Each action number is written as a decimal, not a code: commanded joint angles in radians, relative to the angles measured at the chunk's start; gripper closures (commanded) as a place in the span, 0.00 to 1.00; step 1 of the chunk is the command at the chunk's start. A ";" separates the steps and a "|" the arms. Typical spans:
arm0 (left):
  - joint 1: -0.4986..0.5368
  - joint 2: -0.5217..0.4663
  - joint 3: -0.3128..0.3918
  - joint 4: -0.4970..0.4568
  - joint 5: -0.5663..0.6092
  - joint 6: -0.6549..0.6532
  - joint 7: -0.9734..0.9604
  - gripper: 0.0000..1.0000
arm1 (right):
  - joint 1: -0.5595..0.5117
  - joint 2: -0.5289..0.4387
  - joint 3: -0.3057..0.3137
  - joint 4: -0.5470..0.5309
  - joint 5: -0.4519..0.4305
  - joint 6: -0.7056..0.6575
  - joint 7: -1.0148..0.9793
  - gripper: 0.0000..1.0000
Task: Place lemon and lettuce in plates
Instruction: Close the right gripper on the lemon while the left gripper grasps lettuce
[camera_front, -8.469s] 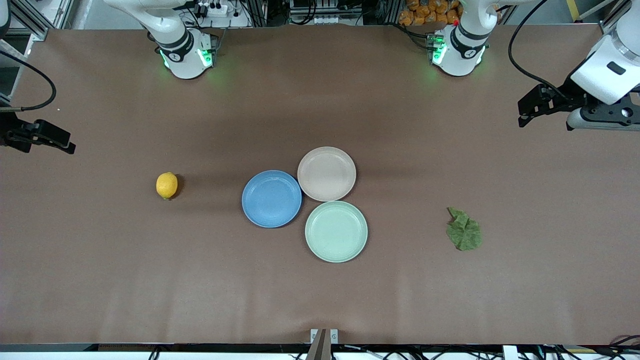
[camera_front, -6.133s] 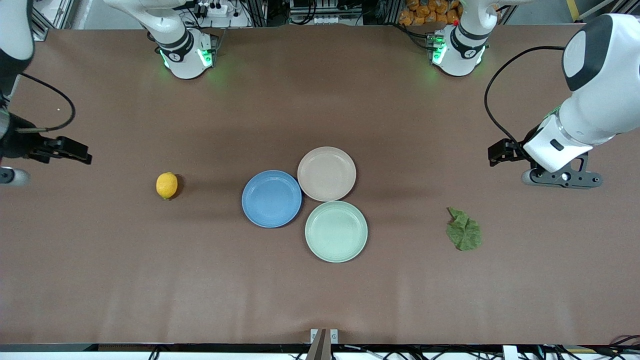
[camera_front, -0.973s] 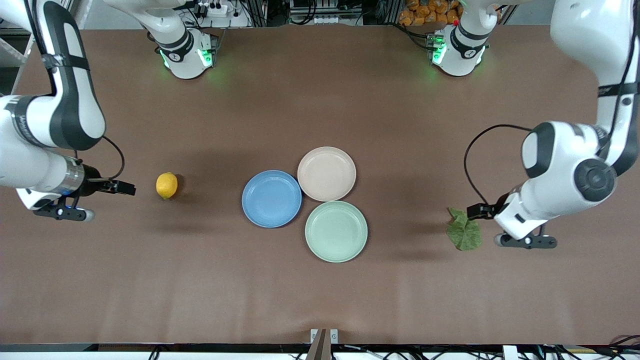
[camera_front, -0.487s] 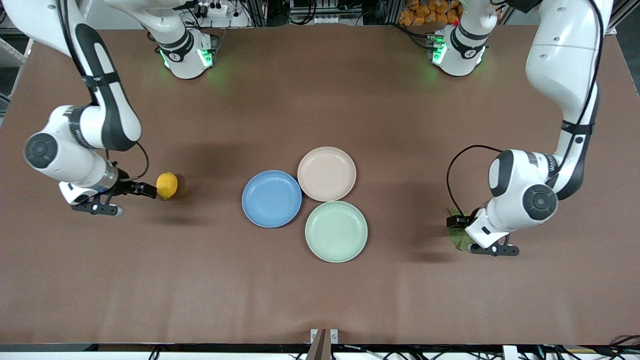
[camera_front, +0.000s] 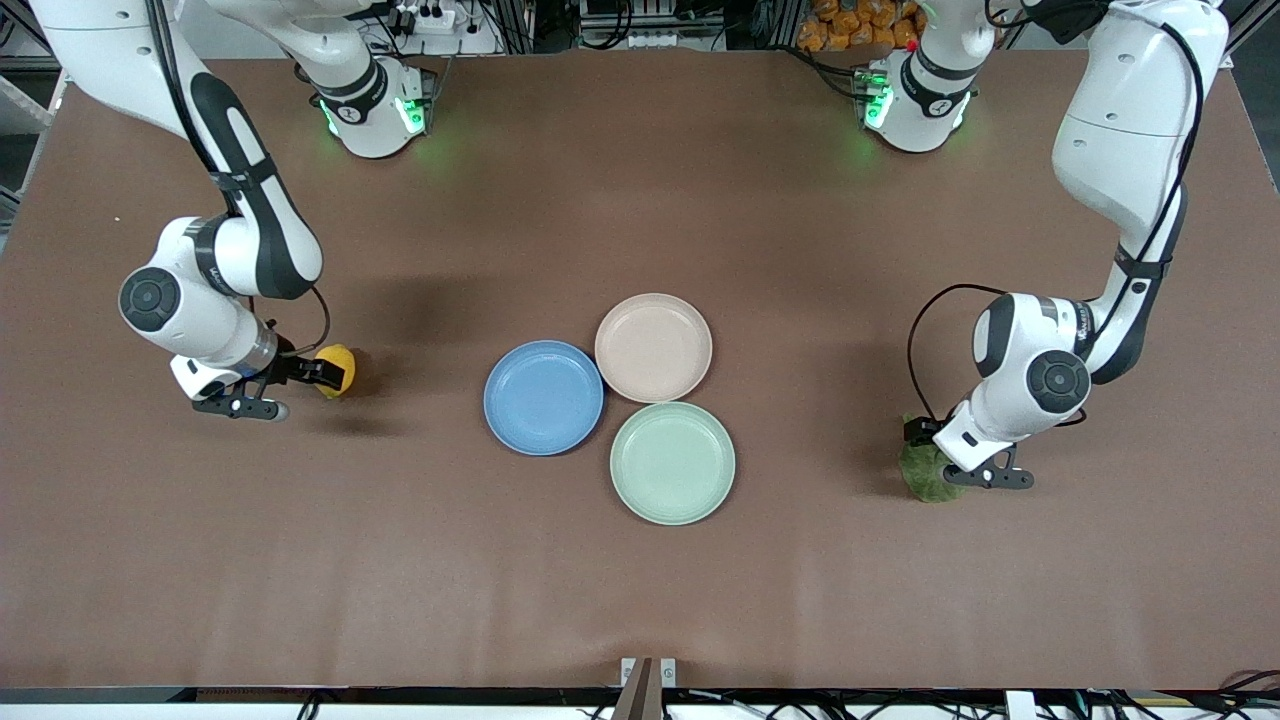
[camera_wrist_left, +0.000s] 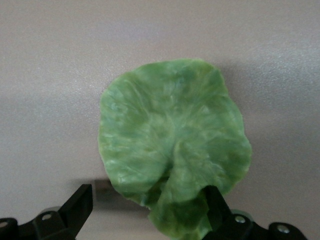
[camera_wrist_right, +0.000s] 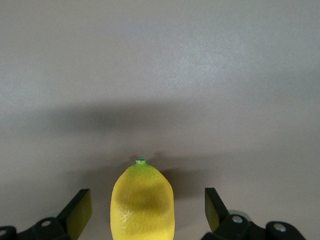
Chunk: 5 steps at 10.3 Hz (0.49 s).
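Right wrist view: lemon (camera_wrist_right: 142, 202) sits on the table (camera_wrist_right: 160, 75) between the two spread fingers (camera_wrist_right: 77, 210) of the right end effector (camera_wrist_right: 145, 215), gaps on both sides, no contact seen, green stem tip pointing away from the wrist. Front view: same lemon (camera_front: 338, 368) partly covered by the right end effector (camera_front: 322, 372), down low at the right arm's end of the table (camera_front: 640, 600).

Left wrist view: lettuce (camera_wrist_left: 172, 150) lies flat on the table, crinkled leaf spread out ahead of the left end effector (camera_wrist_left: 147, 212), its stem end reaching down between the fingers (camera_wrist_left: 217, 207), which stand apart; one finger overlaps the leaf's edge, cannot tell if it touches. Front view: lettuce (camera_front: 922, 474) partly hidden under the left end effector (camera_front: 925, 440), at the left arm's end of the table.

Plates well apart from both end effectors, mid-table between them: blue plate (camera_front: 543, 397) on the right end effector's side, beige-pink plate (camera_front: 653, 347) just beside it and farther from the front camera, both bare. Mint-green plate (camera_front: 672, 462) just beside those two, nearest the front camera, on the left end effector's side.
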<state>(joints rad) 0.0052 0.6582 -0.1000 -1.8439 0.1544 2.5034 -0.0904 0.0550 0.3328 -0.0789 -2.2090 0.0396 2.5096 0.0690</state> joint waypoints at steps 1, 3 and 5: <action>-0.007 -0.020 -0.006 -0.023 0.025 0.017 -0.005 0.00 | 0.008 0.017 -0.001 -0.031 0.016 0.049 0.003 0.00; -0.014 -0.012 -0.006 -0.020 0.025 0.047 -0.005 0.00 | 0.023 0.043 -0.001 -0.037 0.016 0.077 0.005 0.00; -0.016 -0.008 -0.006 -0.020 0.025 0.078 -0.006 0.80 | 0.029 0.061 -0.001 -0.064 0.016 0.136 0.005 0.00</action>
<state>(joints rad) -0.0112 0.6577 -0.1055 -1.8471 0.1545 2.5490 -0.0905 0.0717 0.3858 -0.0762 -2.2414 0.0396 2.5939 0.0690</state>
